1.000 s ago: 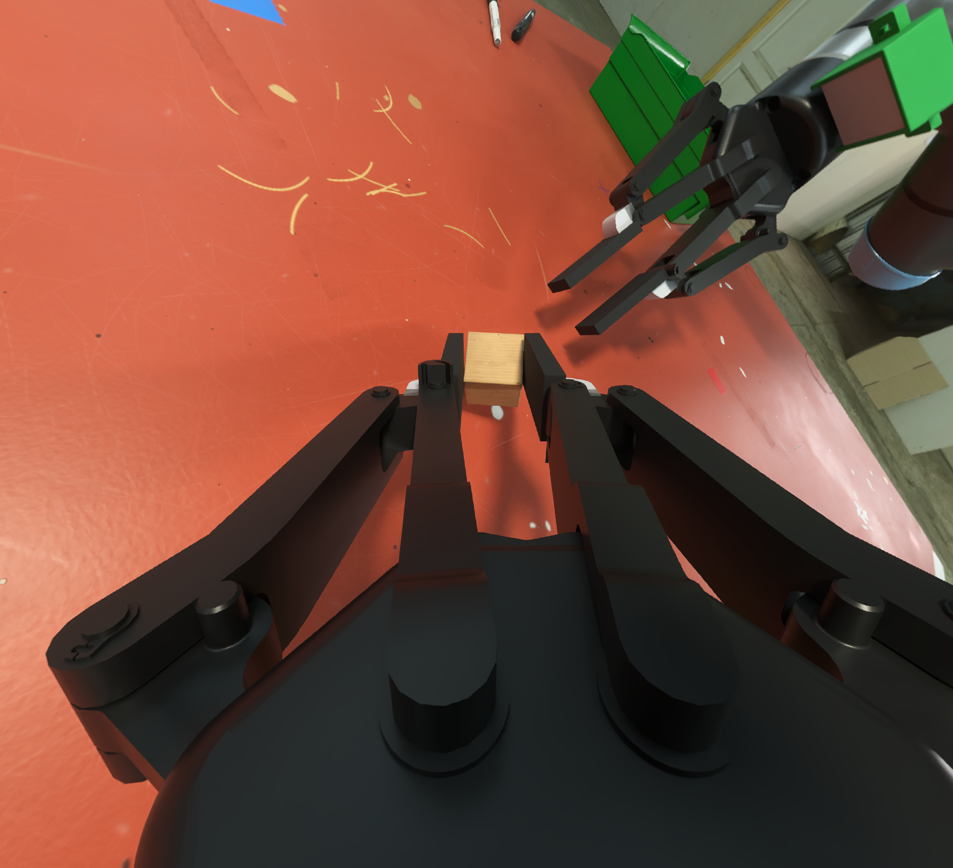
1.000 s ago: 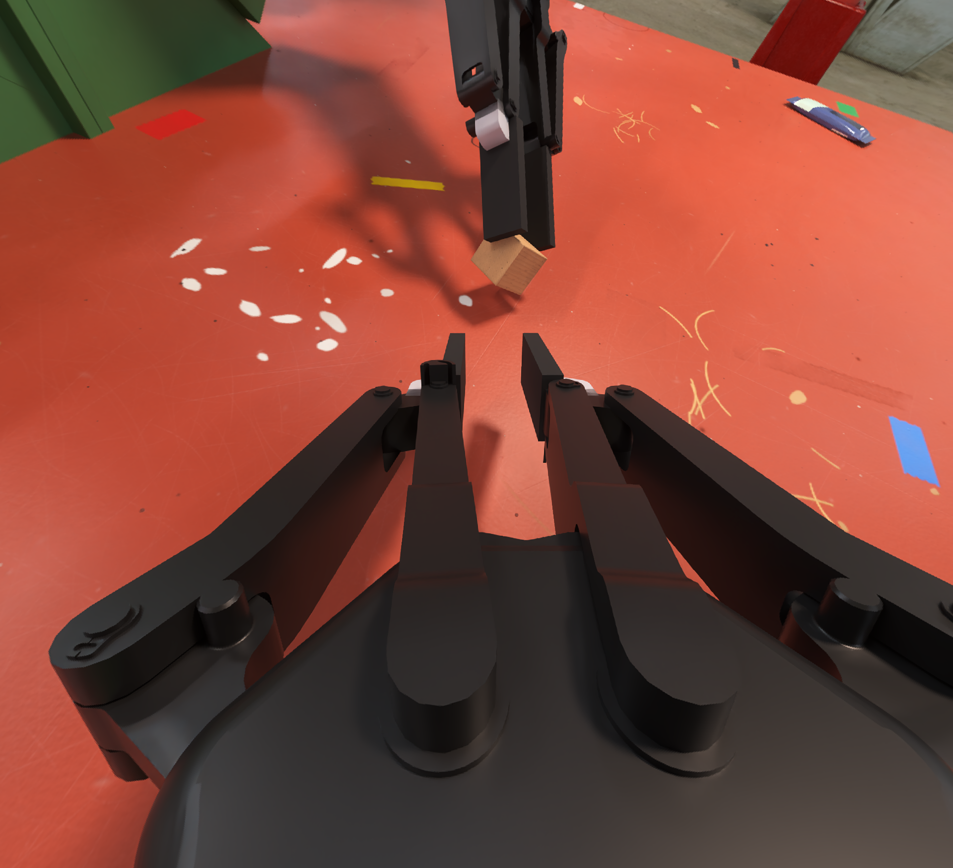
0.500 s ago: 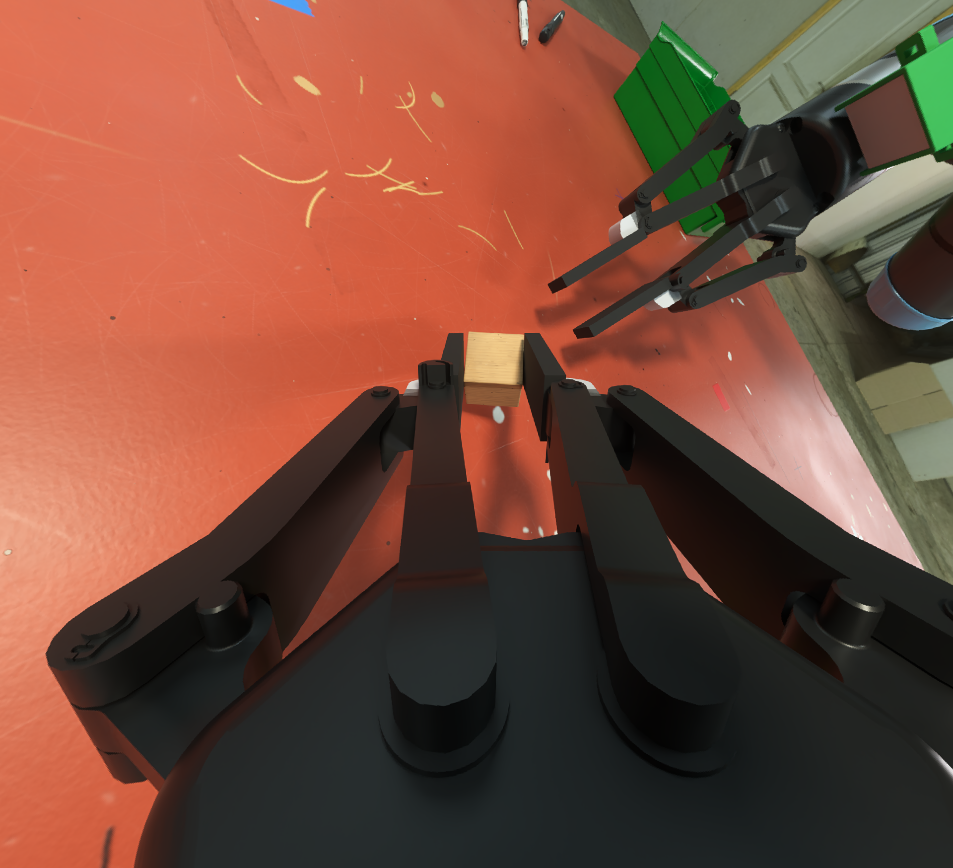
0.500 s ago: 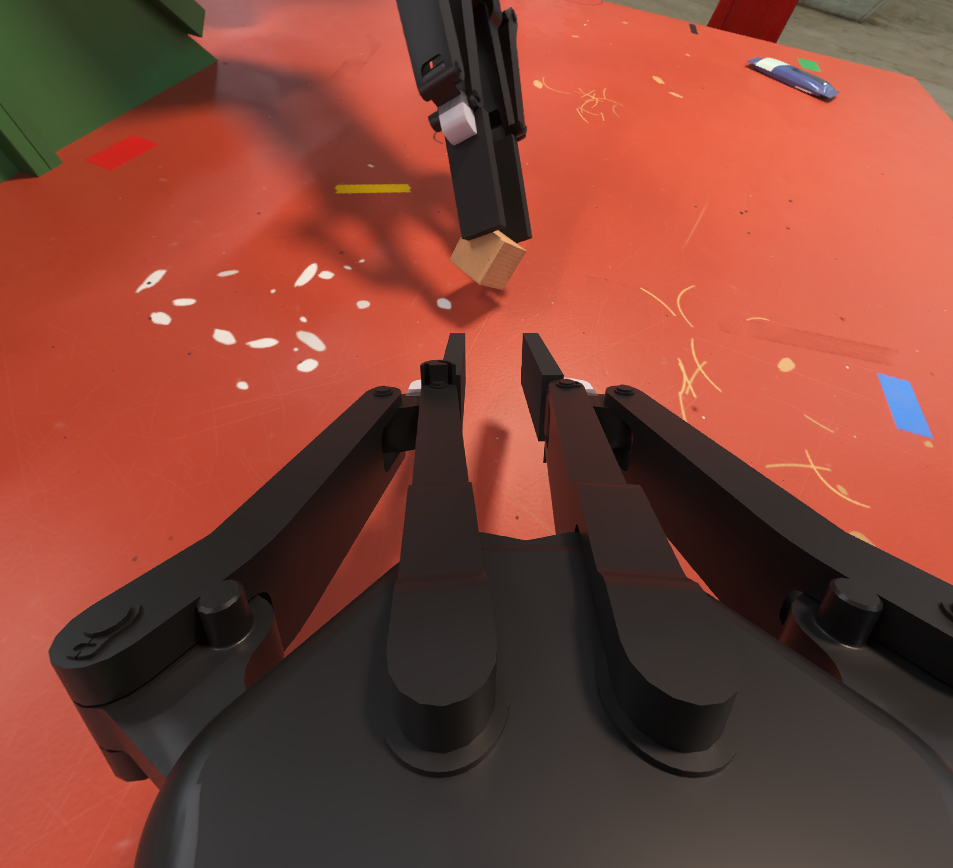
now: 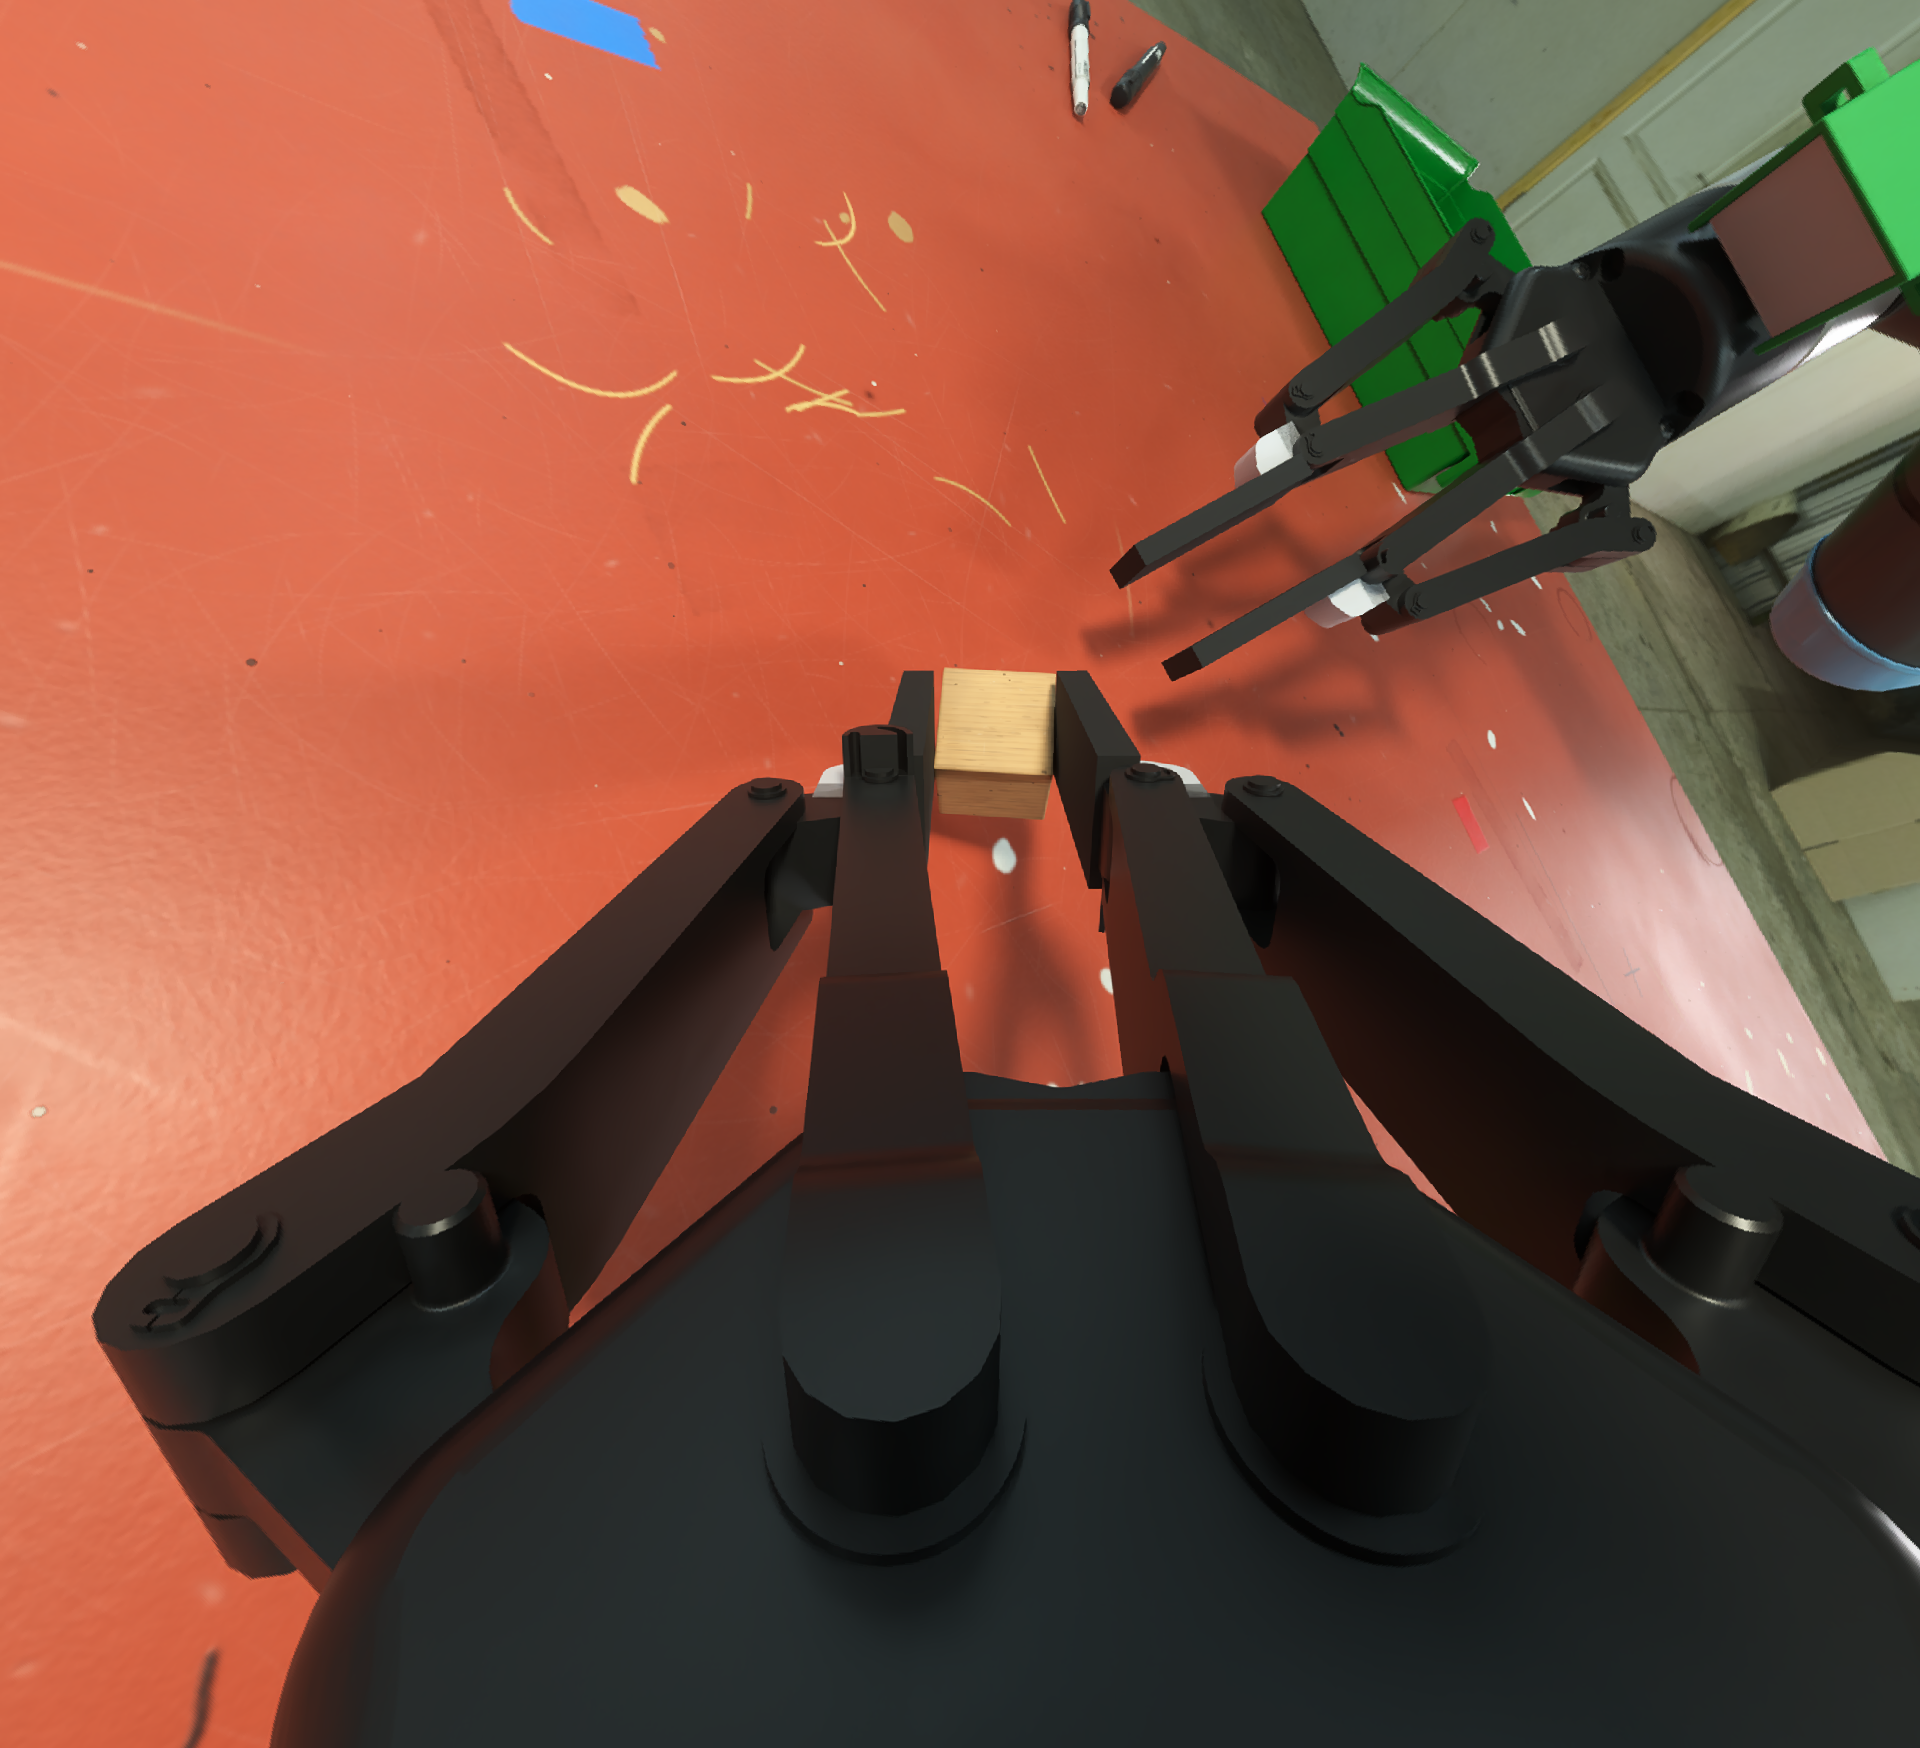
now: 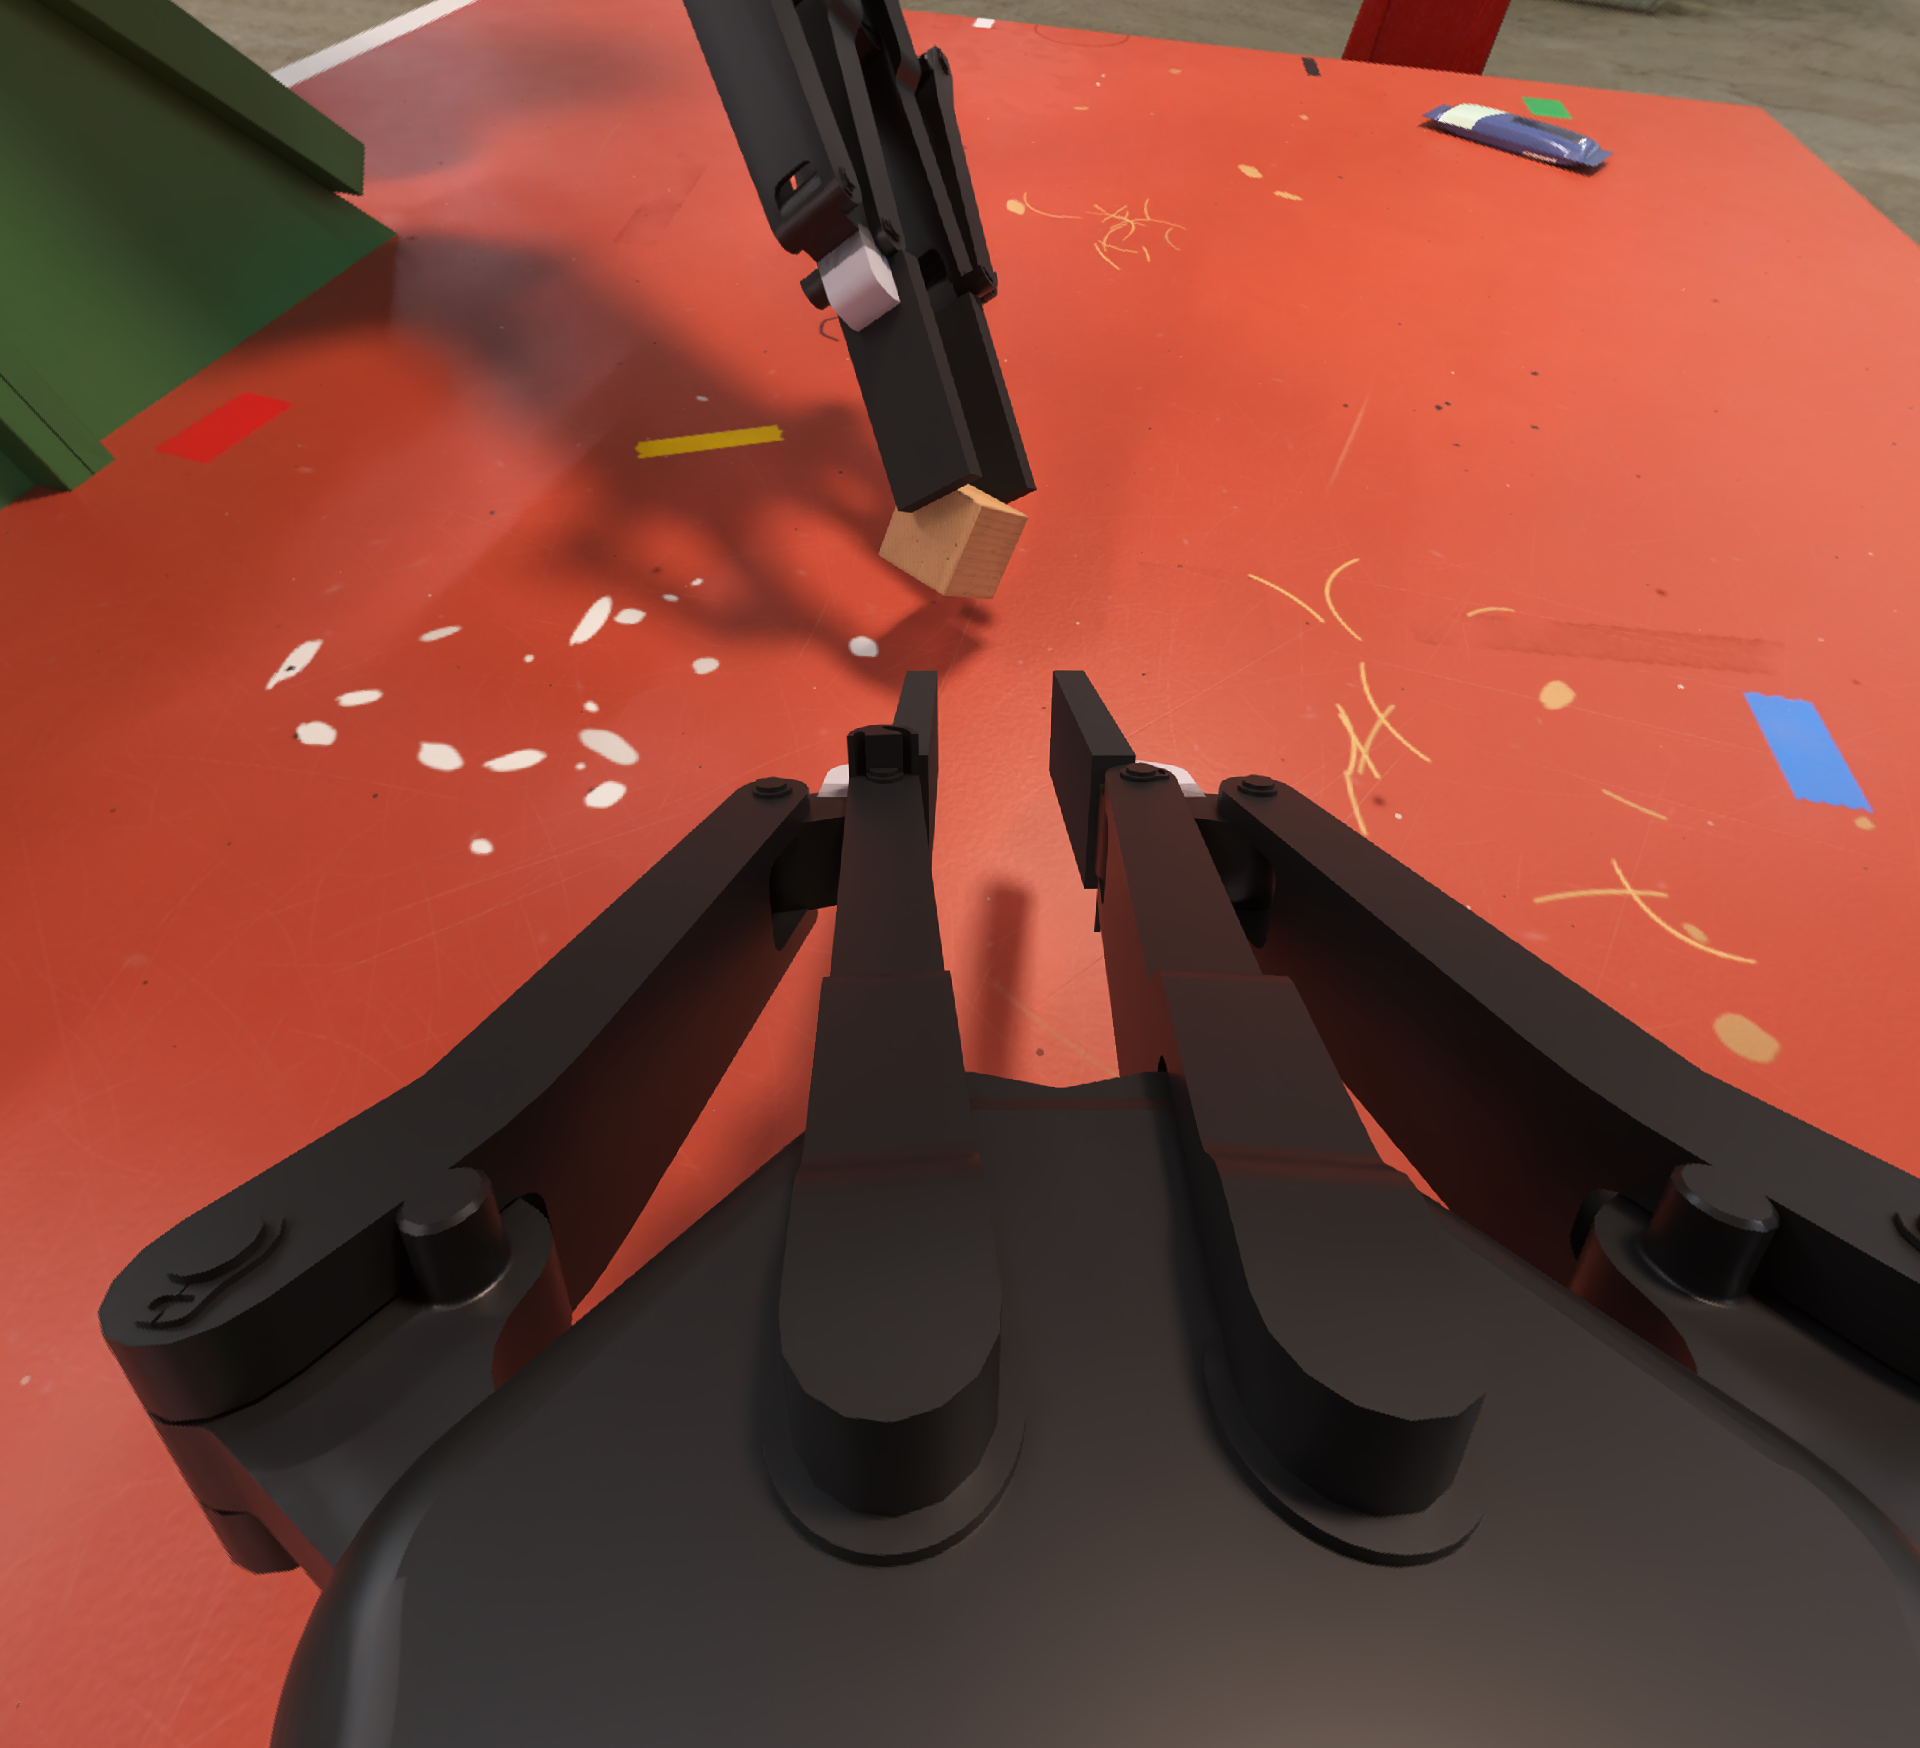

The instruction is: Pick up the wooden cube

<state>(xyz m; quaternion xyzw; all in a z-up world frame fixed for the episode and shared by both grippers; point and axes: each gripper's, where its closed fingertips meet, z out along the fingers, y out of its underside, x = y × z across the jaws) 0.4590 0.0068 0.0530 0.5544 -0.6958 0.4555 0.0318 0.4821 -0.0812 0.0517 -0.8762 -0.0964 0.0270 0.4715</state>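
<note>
The wooden cube (image 5: 992,730) is a small light-wood block held between the fingers of my left gripper (image 5: 994,711), which is shut on it. In the right wrist view the cube (image 6: 954,543) hangs tilted at the left gripper's fingertips (image 6: 951,441), clear of the red table with its shadow beneath. My right gripper (image 6: 992,711) has a narrow gap between its fingers and holds nothing; it hovers over the table a short way from the cube. It also shows in the left wrist view (image 5: 1153,618), to the right of the cube.
The red table top (image 5: 416,555) carries a blue tape patch (image 5: 577,15), a marker pen (image 5: 1081,57) and its cap (image 5: 1138,75) far off. A green bin (image 5: 1371,285) stands at the table's far right edge. A blue wrapped packet (image 6: 1517,136) lies at a far corner.
The left gripper has lifted the cube higher off the table. The right gripper has stayed about as far from the cube.
</note>
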